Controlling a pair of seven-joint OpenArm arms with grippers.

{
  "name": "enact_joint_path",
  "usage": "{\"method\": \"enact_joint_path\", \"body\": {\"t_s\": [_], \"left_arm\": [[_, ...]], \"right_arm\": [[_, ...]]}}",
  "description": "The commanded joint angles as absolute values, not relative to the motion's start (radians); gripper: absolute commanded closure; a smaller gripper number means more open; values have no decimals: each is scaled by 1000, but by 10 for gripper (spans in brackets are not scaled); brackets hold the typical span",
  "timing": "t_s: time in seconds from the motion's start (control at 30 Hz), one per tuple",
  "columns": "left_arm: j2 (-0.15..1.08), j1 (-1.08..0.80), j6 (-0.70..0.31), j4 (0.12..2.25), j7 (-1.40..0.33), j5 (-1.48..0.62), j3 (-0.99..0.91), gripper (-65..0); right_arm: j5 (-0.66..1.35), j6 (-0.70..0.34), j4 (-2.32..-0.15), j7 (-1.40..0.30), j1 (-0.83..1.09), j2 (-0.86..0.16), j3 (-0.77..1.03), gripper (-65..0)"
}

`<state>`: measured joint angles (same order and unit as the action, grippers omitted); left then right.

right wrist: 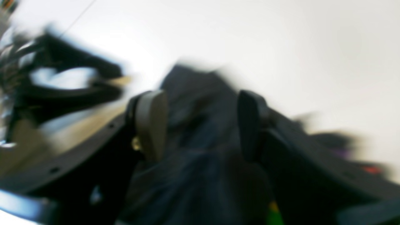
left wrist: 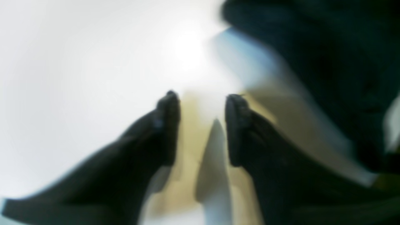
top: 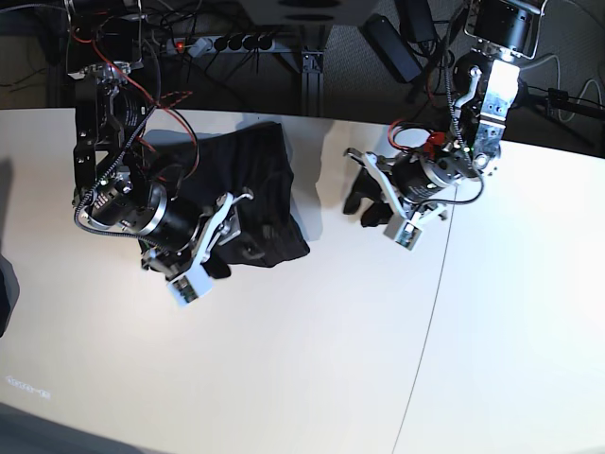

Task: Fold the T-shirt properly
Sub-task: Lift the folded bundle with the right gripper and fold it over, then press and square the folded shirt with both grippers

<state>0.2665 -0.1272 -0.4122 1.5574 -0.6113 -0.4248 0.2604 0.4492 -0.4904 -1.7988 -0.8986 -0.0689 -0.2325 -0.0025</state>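
while one t-shirt (top: 248,194) lies bunched, both pincers, left (left wrist: 202,125) and right (right wrist: 200,125), gape released.

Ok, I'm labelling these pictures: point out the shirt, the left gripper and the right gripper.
shirt (top: 250,180): base view, on the dark bunched cloth.
left gripper (left wrist: 202,125): left wrist view, midway between the fingertips.
right gripper (right wrist: 200,122): right wrist view, midway between the fingertips.

From my base view, the T-shirt (top: 248,194) lay bunched on the table (top: 312,359) toward its left rear, the right gripper (top: 225,236) over its near edge and the left gripper (top: 369,194) apart to its right.
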Motion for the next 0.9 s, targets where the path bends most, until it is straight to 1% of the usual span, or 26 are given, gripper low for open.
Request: {"method": "enact_joint_path", "body": {"t_s": [0.0,0.03,0.1,0.13,0.3,0.47,0.57,0.7,0.87], "left_arm": [[284,-128,-418,1572,-654,-404,254,-160],[295,-128,-448,1584,-655,-410,254,-106],[302,-129,-492,1612,-656,-433,254,-27],[302,-128,-492,1628,-656,-434,254,-4],[296,-146,-491,1745,-671,-493,265,0],[296,-187,-491,1862,-700,-497,375,0],[284,-194,-491,1872,-700,-487,487,0],[231,-194,-490,1869,-699,-387,626,0],[179,-194,-490,1841,-675,-342,694,0]], "right_arm": [[433,-501,-1814,-844,-101,-238,27,-309],[409,-501,-1811,-821,-116,-238,49,-243],[378,-500,-1795,-815,-157,-238,88,-30],[366,-501,-1781,-815,-177,-238,105,0],[316,-500,-1652,-805,-267,-238,149,0],[314,-500,-1475,-755,-336,-238,149,0],[315,-501,-1388,-735,-363,-238,149,0],[323,-501,-1311,-733,-376,-237,148,0],[326,-501,-1269,-743,-373,-230,147,0]]}}
